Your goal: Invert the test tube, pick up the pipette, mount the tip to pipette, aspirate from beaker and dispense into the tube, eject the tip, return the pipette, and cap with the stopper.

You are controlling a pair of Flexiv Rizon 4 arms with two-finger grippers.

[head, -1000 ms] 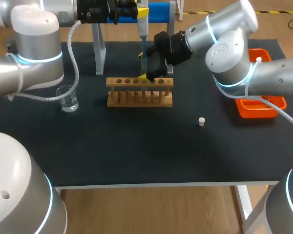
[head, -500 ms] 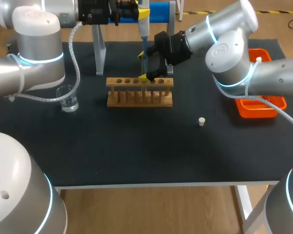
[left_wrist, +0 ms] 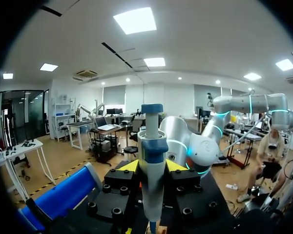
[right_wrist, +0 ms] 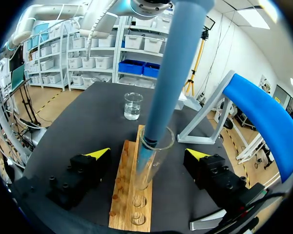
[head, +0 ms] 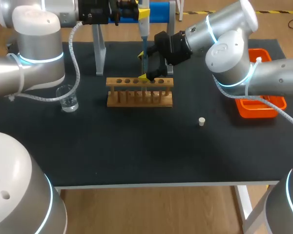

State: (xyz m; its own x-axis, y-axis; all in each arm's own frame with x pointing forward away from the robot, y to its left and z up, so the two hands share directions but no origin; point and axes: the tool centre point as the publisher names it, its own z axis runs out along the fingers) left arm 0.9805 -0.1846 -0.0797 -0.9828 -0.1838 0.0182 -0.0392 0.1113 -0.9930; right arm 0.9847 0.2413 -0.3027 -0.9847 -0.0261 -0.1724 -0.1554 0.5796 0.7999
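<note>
My left hand grasps the pipette, its tip inside the tube. My right hand stands released around the tube. I should dispense slowly and hold the pipette vertical.

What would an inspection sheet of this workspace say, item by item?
surface: black table.
job's things: test tube upright in wooden rack; pipette, its blue tip inside the tube's mouth; beaker left of rack; stopper alone, right of rack; pipette stand behind rack.
clutter: orange tray at right edge.
grippers: left gripper shut on pipette; right gripper fingers open beside tube, not touching.
cables: left arm's cable; right arm's cable crosses the tray.
surroundings: lab room with shelves of bins, desks, a seated person.
</note>
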